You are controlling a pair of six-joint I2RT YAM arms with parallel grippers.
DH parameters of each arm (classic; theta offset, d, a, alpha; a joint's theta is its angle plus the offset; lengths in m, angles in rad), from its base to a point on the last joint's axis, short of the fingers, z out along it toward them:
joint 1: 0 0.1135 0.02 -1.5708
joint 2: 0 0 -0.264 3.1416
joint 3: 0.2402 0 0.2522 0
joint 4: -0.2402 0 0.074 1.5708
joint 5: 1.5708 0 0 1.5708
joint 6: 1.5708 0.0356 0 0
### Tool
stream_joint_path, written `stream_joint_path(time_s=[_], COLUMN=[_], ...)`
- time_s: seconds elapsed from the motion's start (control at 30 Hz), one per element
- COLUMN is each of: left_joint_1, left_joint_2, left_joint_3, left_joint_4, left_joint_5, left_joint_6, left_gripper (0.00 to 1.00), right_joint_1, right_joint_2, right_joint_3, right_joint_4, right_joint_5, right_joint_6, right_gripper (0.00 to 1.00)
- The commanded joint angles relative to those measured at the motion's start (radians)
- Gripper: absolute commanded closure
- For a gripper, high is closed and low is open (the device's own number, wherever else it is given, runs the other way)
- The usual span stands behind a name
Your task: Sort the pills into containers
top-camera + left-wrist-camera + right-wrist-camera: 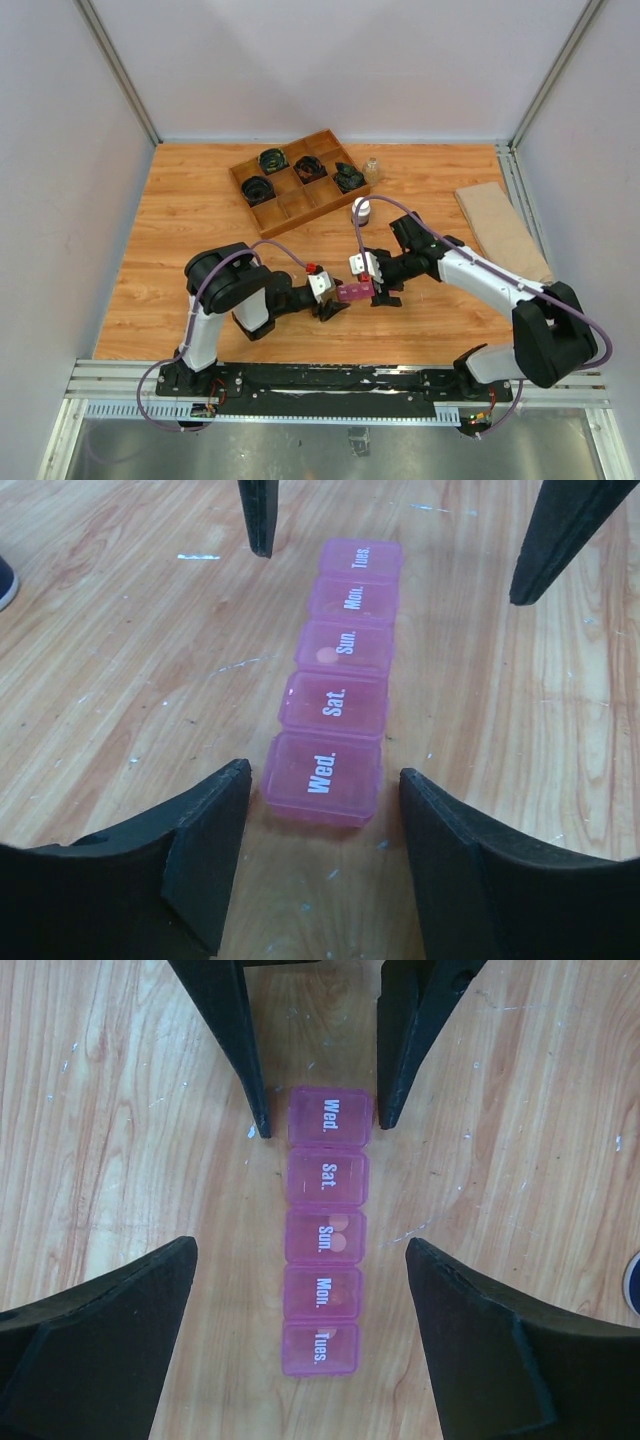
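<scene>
The pink pill box (354, 291) lies flat on the desk (180, 220), near the front edge, between the two arms. The left jaws are spread and stand on both sides of the "Wed." end without touching it. The right jaws are also spread, wider, around the "Tues." end, and they hold nothing.

I think the main danger is the small weight of the box. If one finger touches it first, the strip can slide or turn on the smooth wood and the grip will miss. All the lids look closed, so pulling one open may lift the whole box and shake the pills inside. The two pairs of jaws also work very near each other and could collide.

Count: one pill box with five compartments in a row. Through the "Sun." lid I see pale round pills (340, 1240), one or perhaps two. I see no loose pills on the desk. Farther back there is one wooden tray (246, 200) with four black coils (272, 158), one white-capped bottle (361, 209) and one small glass jar (372, 170).
</scene>
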Motion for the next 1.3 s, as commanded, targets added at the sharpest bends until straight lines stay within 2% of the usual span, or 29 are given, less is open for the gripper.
stream_joint_path(time_s=[0.0,0.27,0.43,0.77,1.13,1.27], left_joint_1=[0.001,0.001,-0.001,-0.069,-0.073,-0.075], left_joint_2=[0.038,0.04,0.03,0.002,-0.08,-0.107], left_joint_3=[-0.004,0.001,0.001,-0.014,-0.041,-0.046], left_joint_4=[0.242,0.242,0.242,0.244,0.248,0.246], left_joint_5=[0.041,0.055,0.125,0.105,0.064,0.041], left_joint_6=[0.009,-0.002,-0.018,0.045,-0.014,-0.056], left_gripper=[0.39,0.74,0.84,0.88,0.93,0.94], right_joint_1=[-0.003,-0.003,0.002,0.047,0.067,0.094], right_joint_2=[0.025,0.046,0.045,0.017,0.007,0.018], right_joint_3=[0.024,0.025,0.008,-0.019,0.003,0.011], right_joint_4=[-0.004,-0.004,-0.004,0.009,-0.044,-0.017], right_joint_5=[-0.023,-0.043,-0.056,-0.055,-0.092,-0.045], right_joint_6=[0.026,0.035,-0.005,-0.042,-0.036,0.017], right_gripper=[0.14,0.16,0.17,0.18,0.18,0.13])
